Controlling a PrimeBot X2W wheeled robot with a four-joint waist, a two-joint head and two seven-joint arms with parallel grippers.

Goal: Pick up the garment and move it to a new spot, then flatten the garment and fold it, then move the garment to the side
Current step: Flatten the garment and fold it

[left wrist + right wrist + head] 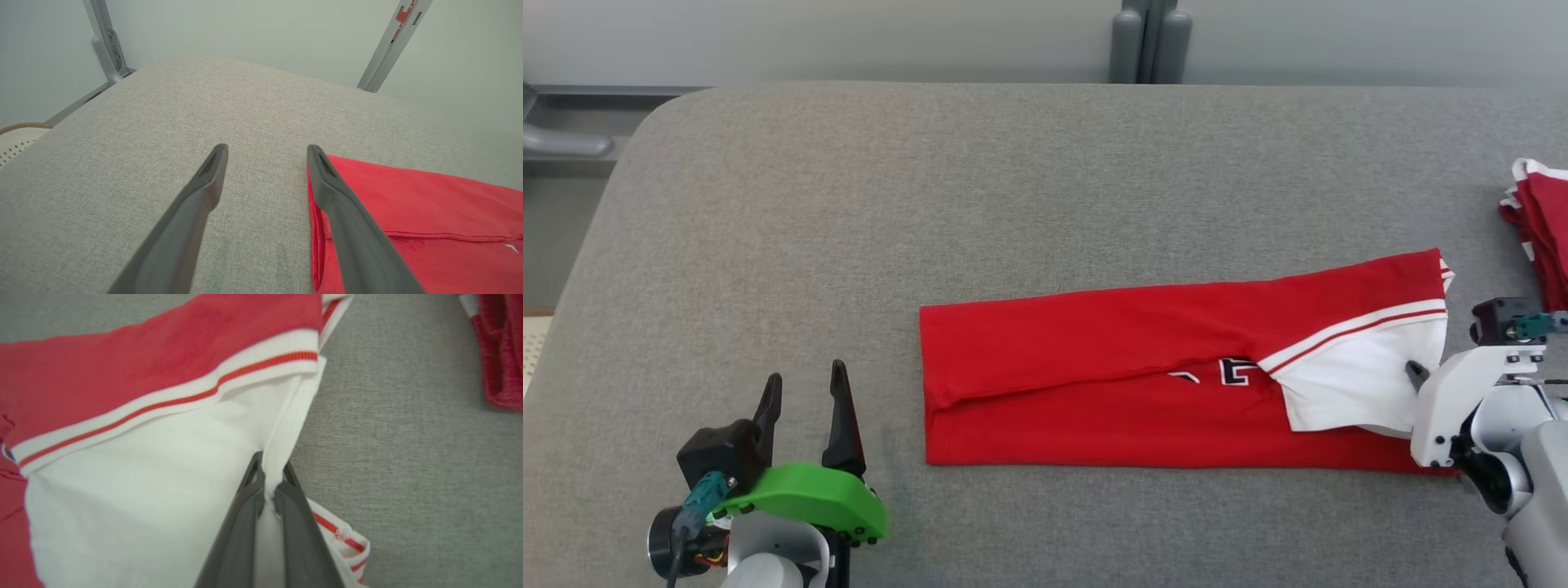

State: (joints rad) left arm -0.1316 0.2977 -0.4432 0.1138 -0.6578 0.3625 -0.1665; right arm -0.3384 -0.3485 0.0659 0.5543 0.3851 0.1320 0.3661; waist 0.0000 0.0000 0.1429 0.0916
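The garment (1094, 384) is a red shirt with white striped sleeves, folded into a long band across the grey table (1013, 188). My right gripper (1417, 377) sits at its right end, shut on the garment's white sleeve (163, 473); in the right wrist view the fabric is pinched between the two dark fingers (245, 522). My left gripper (805, 400) is open, raised over the table's front left, just left of the garment's left edge (318, 228), with nothing between its fingers (204, 192).
A second red and white garment pile (1539, 229) lies at the table's right edge, also seen as the red fabric (498, 355) in the right wrist view. Grey posts (1147, 41) stand behind the table. Bare cloth surface stretches across the back and left.
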